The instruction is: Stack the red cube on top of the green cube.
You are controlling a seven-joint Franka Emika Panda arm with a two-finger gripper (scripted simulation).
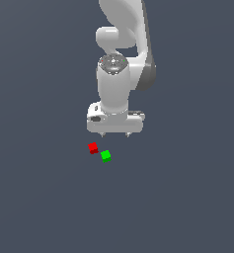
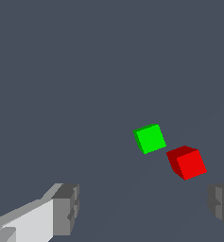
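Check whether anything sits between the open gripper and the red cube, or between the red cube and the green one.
Nothing visible does. The gripper hangs open above the floor, with bare surface between it and the red cube. The green cube sits close beside the red one with a small gap, and nothing rests on top of it.

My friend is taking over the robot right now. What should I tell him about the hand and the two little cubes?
Hand: open and empty, fingers spread wide, up above the floor and not touching anything.
Red cube: on the floor, just to the exterior view's left of the green cube. The two sit close together but apart, neither on top of the other.
Done: nothing is grasped or stacked yet.
Left: bring the hand down over the red cube, close on it, lift it, and set it on the green cube.
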